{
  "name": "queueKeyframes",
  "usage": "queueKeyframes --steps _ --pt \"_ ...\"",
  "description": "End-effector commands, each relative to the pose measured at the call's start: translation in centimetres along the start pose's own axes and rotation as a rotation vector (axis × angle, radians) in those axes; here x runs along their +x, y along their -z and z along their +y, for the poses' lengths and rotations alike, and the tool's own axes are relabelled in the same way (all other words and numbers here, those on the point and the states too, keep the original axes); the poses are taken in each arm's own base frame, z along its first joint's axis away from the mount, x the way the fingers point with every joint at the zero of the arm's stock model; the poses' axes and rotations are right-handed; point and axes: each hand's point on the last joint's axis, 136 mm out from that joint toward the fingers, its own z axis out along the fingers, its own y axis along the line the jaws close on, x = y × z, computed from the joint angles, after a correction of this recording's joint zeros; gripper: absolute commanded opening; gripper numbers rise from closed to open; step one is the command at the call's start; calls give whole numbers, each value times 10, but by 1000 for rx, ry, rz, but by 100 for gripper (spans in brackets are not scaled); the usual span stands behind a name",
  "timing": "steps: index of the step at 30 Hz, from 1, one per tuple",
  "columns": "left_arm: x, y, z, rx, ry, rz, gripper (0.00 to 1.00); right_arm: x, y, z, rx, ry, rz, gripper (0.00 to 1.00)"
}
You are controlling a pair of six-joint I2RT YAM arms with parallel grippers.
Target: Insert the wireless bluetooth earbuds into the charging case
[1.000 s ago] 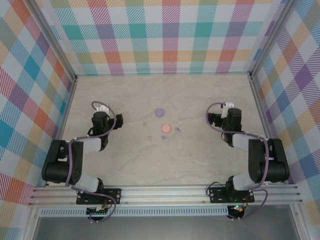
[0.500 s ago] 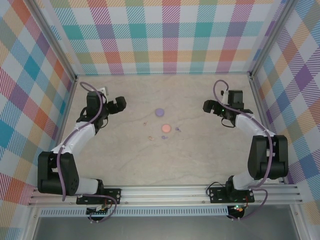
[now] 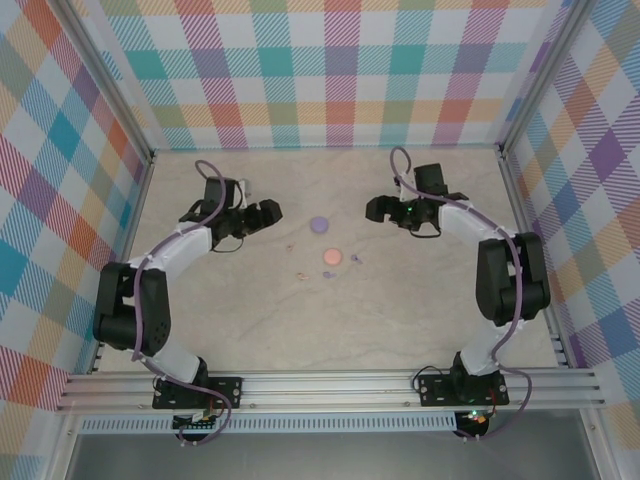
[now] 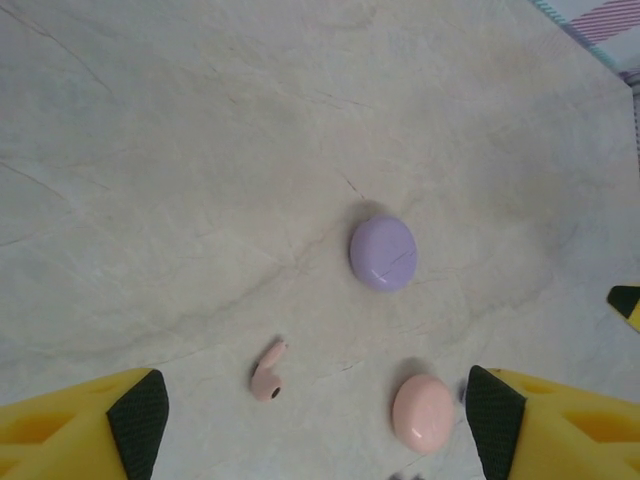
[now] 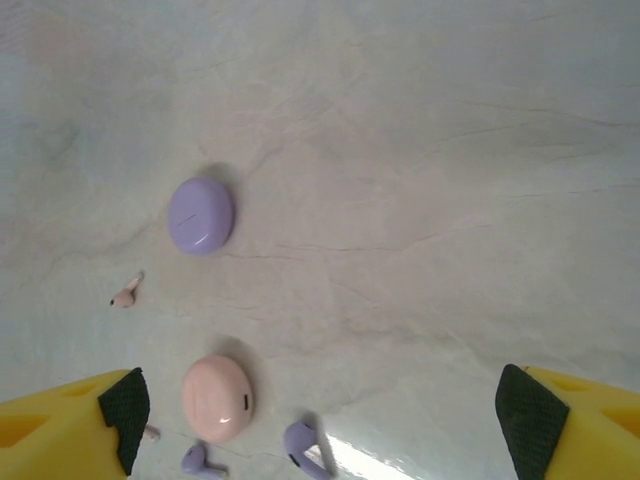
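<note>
Two closed charging cases lie mid-table: a purple case (image 3: 319,225) (image 4: 383,253) (image 5: 201,215) and a pink case (image 3: 332,257) (image 4: 422,413) (image 5: 218,397). The tiny earbuds are scattered around them. One pink earbud (image 4: 268,370) (image 5: 125,296) lies left of the cases, and another pink earbud (image 3: 301,274) lies nearer. Two purple earbuds (image 5: 305,445) (image 5: 195,460) lie beside the pink case. My left gripper (image 3: 258,215) (image 4: 315,425) hovers left of the purple case, open and empty. To that case's right hovers my right gripper (image 3: 380,208) (image 5: 322,415), also open and empty.
The marble-look tabletop (image 3: 420,310) is walled by plaid panels (image 3: 330,70) at the back and on both sides. A metal rail (image 3: 330,385) runs along the near edge. A tip of the right gripper's finger (image 4: 628,302) shows at the right edge of the left wrist view.
Both arms have stretched out from near their bases and swung inward, bringing the two grippers close to either side of the purple case. The cases and earbuds have not moved.
</note>
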Motion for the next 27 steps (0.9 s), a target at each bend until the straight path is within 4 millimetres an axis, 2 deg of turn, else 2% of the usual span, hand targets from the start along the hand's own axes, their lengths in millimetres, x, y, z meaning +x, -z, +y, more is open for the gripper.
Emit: queueKeyframes --steps 1,7,12,16,21,25,27 --pt "3 -15 -23 58 13 57 76 6 -15 20 -62 -4 82 84" --pt "-7 -63 -30 74 32 125 62 10 -48 37 -114 -25 166 65" --pt "-17 -104 -37 94 33 159 56 14 -71 46 -142 -44 213 49" --pt "-17 -129 -41 107 32 187 53 18 -89 50 -153 -73 243 43" --pt "-7 -152 -38 108 32 243 52 17 -106 62 -189 -90 280 38" --pt "6 -157 -40 119 22 288 49 19 -118 66 -182 -95 309 34" --pt "11 -158 -40 119 11 297 44 21 -123 67 -183 -102 321 32"
